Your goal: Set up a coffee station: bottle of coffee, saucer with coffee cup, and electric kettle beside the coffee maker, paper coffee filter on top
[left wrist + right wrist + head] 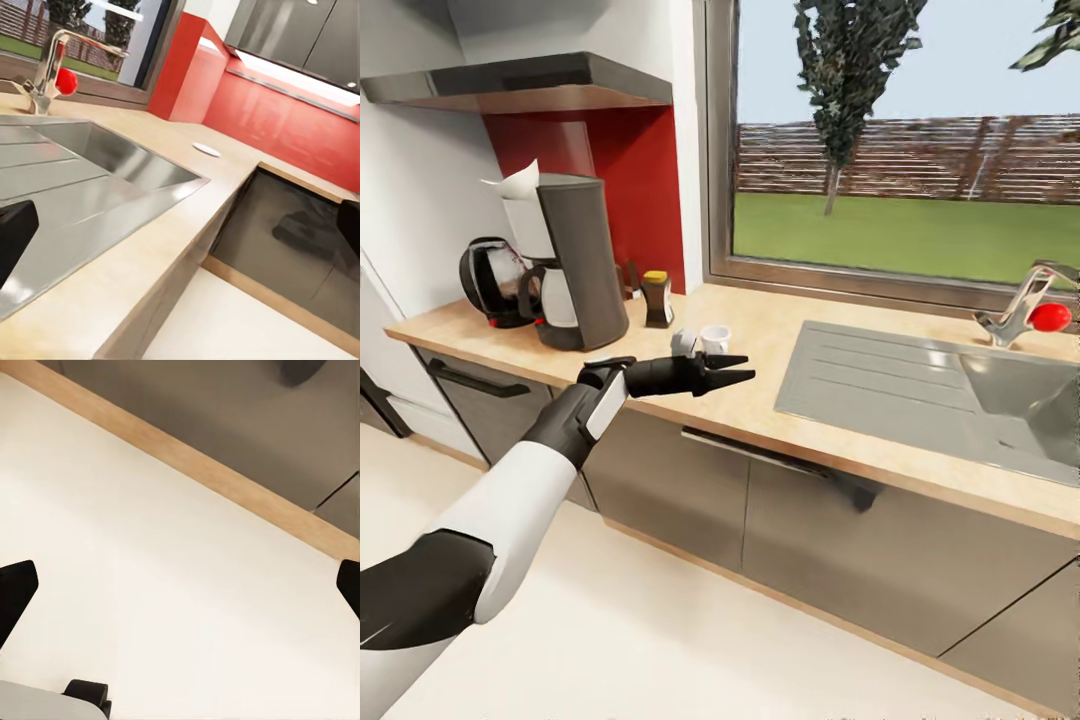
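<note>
1. One coffee maker [578,262], tall, dark grey, stands at the far left of the beige wood-grain surface [760,330]; one white paper filter [520,184] sits on top.
2. One squat black kettle [492,281] stands left of it, one gold-lidded jar [657,298] right.
3. One white cup [714,339] stands on the surface near the jar.
4. One white saucer [206,149] lies flat beyond the steel sink [97,161].
5. The left hand [732,371] hovers open and empty at the surface's near edge; the right hand's fingers [15,594] are spread, empty, above the floor.
</note>
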`<state>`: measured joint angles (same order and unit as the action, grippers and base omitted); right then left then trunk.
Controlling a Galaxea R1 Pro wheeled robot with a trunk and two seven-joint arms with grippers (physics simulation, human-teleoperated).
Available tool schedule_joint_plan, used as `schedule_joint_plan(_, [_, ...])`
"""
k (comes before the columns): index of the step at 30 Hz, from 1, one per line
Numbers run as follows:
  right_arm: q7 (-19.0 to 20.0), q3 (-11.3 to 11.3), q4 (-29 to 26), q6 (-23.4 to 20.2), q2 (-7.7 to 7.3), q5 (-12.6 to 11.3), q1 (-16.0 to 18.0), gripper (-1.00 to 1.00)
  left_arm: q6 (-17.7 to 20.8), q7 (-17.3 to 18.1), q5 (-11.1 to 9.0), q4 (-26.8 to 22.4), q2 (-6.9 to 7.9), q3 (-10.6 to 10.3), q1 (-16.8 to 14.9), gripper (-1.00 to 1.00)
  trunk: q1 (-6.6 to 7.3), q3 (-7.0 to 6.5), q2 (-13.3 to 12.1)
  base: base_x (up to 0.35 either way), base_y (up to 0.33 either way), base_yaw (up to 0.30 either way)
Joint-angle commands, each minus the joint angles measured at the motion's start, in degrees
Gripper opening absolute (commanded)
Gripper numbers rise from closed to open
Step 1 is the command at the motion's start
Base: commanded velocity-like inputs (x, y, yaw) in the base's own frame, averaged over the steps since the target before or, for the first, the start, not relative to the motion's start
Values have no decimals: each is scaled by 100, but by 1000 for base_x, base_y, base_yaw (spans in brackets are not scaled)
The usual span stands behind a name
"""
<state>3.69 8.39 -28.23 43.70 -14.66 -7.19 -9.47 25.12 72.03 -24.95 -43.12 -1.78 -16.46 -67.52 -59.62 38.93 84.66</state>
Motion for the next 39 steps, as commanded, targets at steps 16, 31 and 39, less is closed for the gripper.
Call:
schedule_joint_plan(16, [35,22,-16,7,-7,-63,-2,100,58,168,-40,4,2,-147,57,100,1,4,3,-68,0,0])
schedule_joint_plan(31, [35,18,-8,9,-12,-63,-2,100,-258,685,-37,22,-4,-1517,674,100,1,4,3,-1,0,0])
schedule_joint_plan(39, [38,11,-11,15,-28,-66,-2,100,-1558,710,-46,1284,-5,-1761,1342,100,1,4,3,0,0,0])
